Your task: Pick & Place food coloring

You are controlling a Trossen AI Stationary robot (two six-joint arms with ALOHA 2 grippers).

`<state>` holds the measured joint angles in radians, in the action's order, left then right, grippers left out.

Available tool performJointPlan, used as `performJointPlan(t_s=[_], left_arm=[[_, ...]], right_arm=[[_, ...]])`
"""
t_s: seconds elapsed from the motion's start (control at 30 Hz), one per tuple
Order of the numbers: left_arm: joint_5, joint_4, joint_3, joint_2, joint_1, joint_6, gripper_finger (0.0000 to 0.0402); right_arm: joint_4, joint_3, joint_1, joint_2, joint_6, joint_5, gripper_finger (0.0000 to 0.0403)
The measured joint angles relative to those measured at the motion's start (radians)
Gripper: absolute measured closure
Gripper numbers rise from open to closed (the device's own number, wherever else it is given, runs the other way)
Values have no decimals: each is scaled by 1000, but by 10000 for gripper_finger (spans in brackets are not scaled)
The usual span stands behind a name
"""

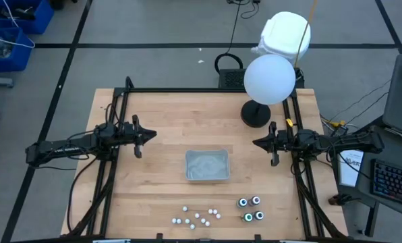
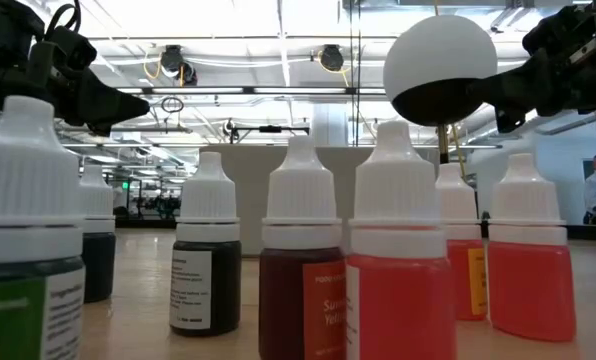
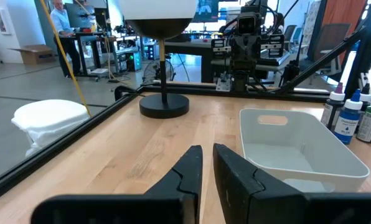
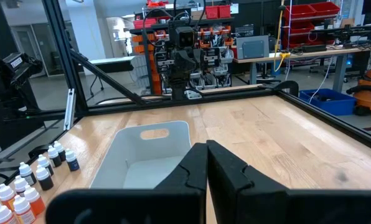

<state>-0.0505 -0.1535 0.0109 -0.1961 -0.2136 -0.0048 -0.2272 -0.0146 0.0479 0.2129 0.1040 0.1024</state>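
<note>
The left claw (image 1: 139, 138) hovers over the desk (image 1: 154, 182) at about nine o'clock of the pale grey tray (image 1: 207, 165), its fingers drawn narrow with only a thin slit between them and nothing held; the right claw (image 1: 273, 147) hangs opposite at about three o'clock of the tray, its fingers likewise nearly closed and empty; both are well apart from the work. The tray sits mid-desk, holding nothing that can be seen. Four squat bottles in a tight square stand at about five o'clock of the tray near the front edge; the food coloring, a looser scatter of small white-capped dropper bottles (image 1: 197, 217), lies at about six o'clock. Judged from their look, the bottles are light, rigid and smooth-sided, so they could tip or slide against their neighbours; the safest hold is probably across the body just under the cap, coming straight down on an outer bottle first, with the fingers opened beforehand.
</note>
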Motion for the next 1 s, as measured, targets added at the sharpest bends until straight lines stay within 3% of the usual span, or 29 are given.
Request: performJointPlan(t_s=[1.0], left_arm=[[0,0,0,0,0,0,355]], right_arm=[[-14,0,0,0,-39,1,403]])
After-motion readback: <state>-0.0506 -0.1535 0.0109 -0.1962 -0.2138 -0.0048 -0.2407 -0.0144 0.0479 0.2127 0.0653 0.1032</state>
